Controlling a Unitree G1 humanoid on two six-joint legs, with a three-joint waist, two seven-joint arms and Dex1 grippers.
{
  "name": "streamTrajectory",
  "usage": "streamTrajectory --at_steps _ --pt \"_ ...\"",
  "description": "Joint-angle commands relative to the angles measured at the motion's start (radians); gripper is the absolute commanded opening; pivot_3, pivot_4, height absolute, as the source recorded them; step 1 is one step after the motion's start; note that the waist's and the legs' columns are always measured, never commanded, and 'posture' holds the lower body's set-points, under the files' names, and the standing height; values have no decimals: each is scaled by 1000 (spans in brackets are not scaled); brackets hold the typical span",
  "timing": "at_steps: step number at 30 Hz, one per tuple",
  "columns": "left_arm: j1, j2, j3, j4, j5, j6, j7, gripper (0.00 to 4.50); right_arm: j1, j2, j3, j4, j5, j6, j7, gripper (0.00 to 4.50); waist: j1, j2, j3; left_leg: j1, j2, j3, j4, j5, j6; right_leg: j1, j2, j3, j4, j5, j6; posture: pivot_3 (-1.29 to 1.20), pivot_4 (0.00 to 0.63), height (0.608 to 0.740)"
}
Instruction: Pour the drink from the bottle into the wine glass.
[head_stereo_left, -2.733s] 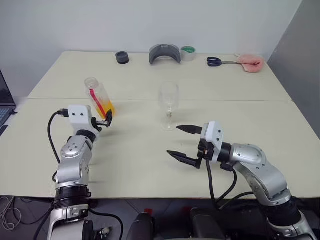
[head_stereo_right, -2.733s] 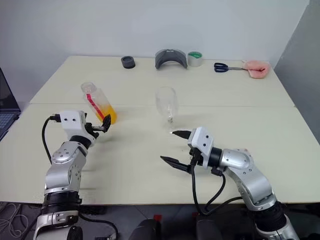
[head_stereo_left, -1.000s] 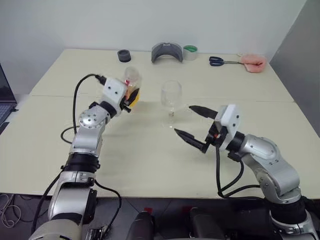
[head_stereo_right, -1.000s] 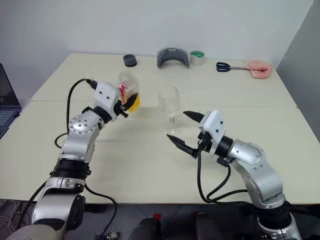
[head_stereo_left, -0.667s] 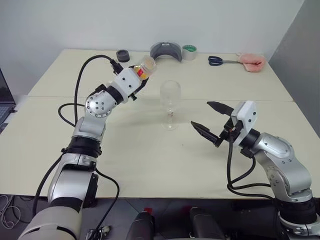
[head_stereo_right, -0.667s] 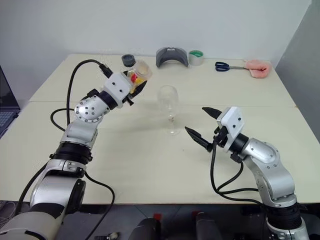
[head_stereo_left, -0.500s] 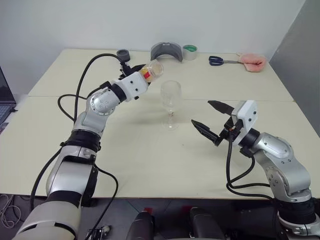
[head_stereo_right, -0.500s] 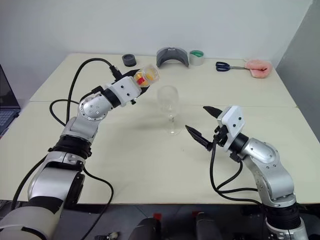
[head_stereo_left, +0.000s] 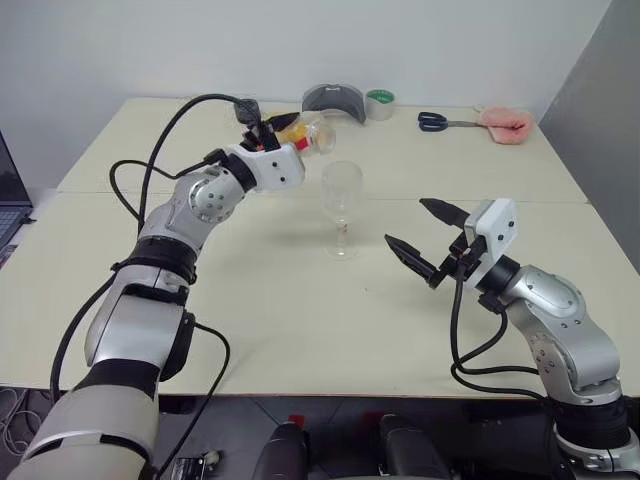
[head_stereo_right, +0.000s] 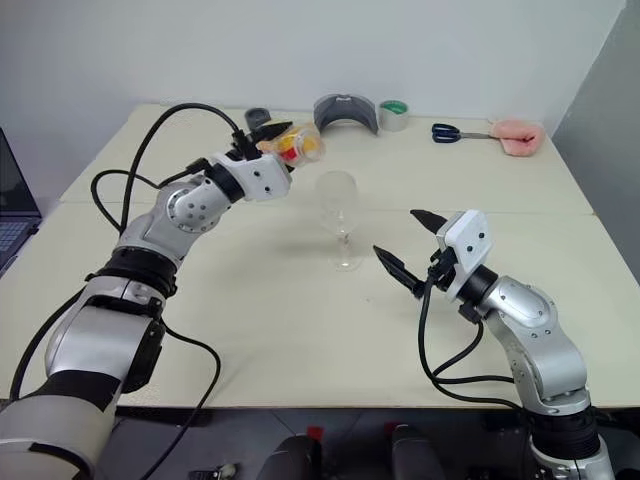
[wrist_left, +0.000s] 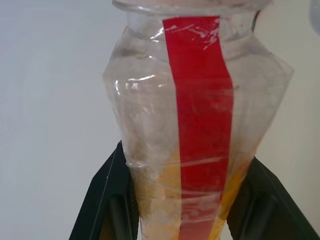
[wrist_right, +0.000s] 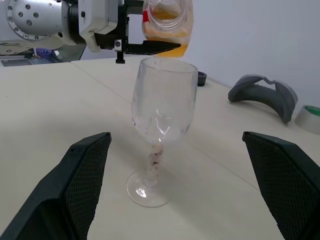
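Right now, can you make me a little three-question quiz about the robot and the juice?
1. True or false: the wine glass already holds orange drink.
2. Which gripper holds the bottle? A) left B) right
3. Fill in: the right gripper is ____ and holds nothing.

Key:
1. False; the glass looks empty, and the drink is in the tilted bottle.
2. A; the left gripper is shut on it.
3. open

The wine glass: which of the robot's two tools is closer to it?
Left. The left tool holds the bottle tilted just above and beside the wine glass rim. The right tool hangs open, off to the glass's other side.
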Motion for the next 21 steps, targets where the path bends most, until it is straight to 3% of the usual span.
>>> streamTrajectory --at_steps 1,21 --pt "-50 26 -17 12 33 -37 61 1744 3 -4 -20 -49 33 -2 5 4500 0 0 0 0 0 0 0 0 0 0 0 0 0 0 0 0 150 740" --pt "-144 69 -122 85 198 -66 278 1744 20 -18 -10 -76 88 24 8 4500 0 0 0 0 0 0 0 0 0 0 0 0 0 0 0 0 150 740"
